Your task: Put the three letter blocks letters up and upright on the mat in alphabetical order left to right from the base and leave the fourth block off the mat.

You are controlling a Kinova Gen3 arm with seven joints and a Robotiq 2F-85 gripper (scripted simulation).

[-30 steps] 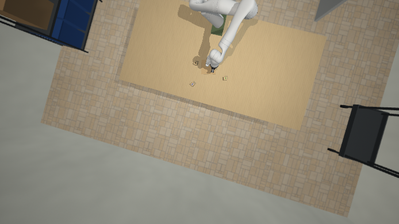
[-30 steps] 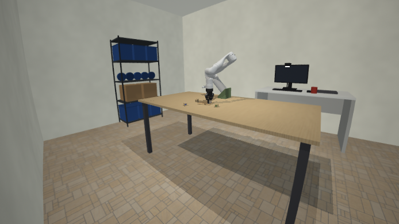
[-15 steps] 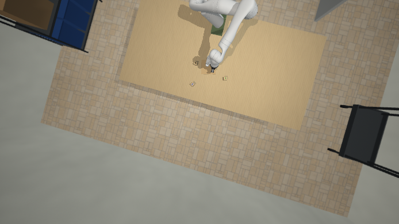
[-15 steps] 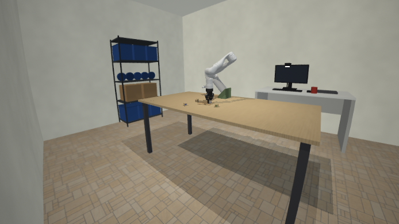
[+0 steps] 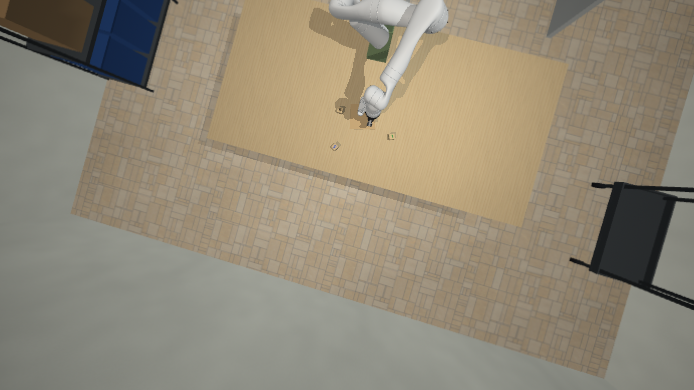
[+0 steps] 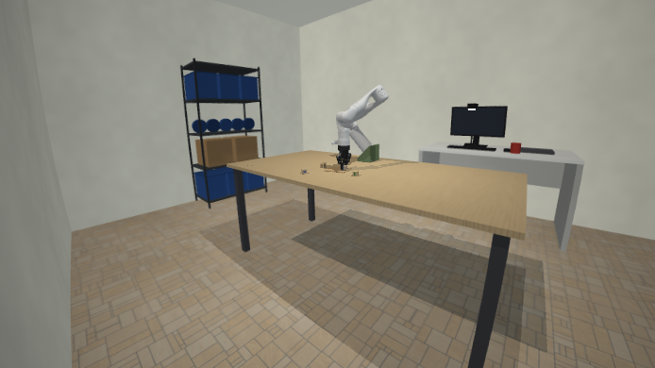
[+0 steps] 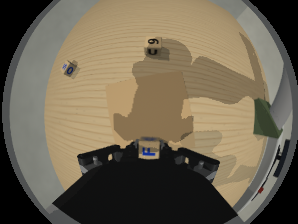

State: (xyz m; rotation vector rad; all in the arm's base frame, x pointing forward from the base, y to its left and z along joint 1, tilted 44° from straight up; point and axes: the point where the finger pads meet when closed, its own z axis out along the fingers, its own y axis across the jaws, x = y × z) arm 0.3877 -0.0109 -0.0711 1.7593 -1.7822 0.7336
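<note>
My gripper (image 5: 369,120) hangs low over the small tan mat (image 5: 361,123) and is shut on a block with a blue letter (image 7: 149,149), seen between the fingers in the wrist view. The mat (image 7: 156,106) lies just ahead of the fingers there. A block with a dark mark (image 5: 340,109) sits on the table just off the mat; it also shows in the wrist view (image 7: 153,47). A block with a blue letter (image 5: 335,146) lies apart from the mat, at the left of the wrist view (image 7: 69,68). A block with a green letter (image 5: 391,135) lies on the other side.
A green wedge (image 5: 379,48) stands by the arm's base; it also shows at the right of the wrist view (image 7: 266,119). The table's long front edge runs close past the blue and green blocks. A shelf (image 6: 222,127) and a desk (image 6: 502,156) stand away from the table.
</note>
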